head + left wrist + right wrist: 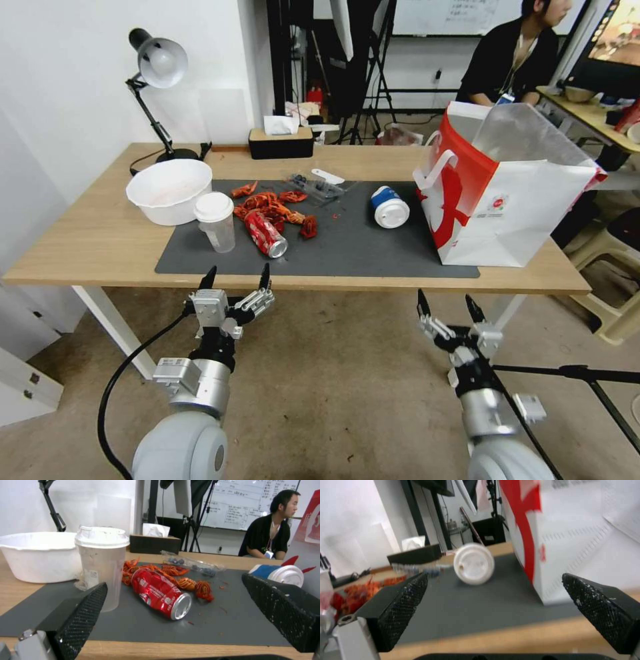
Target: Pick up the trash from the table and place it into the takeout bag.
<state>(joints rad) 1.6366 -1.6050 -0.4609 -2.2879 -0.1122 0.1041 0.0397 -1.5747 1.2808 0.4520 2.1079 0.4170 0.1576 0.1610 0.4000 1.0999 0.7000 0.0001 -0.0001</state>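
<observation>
On the table (93, 247) lies a dark grey mat (347, 250) with the trash. A red drink can (265, 235) (161, 593) rests on its side, with a clear cup with white lid (215, 221) (101, 565) to its left. Red crayfish shells (270, 203) (186, 582) lie behind the can. A blue-and-white tub (389, 207) (474, 563) lies on its side near the takeout bag (500, 193) (580, 537). A white bowl (169, 190) (38, 555) sits at the left. My left gripper (237, 279) (173, 610) hangs open before the table's front edge, facing the can. My right gripper (450, 305) (493, 602) is open before the edge, facing the tub.
A desk lamp (157, 80) and a black tissue box (281, 142) stand at the table's back. A clear plastic wrapper (319, 187) lies behind the shells. A beige stool (617, 280) stands right of the table. A seated person is behind the bag.
</observation>
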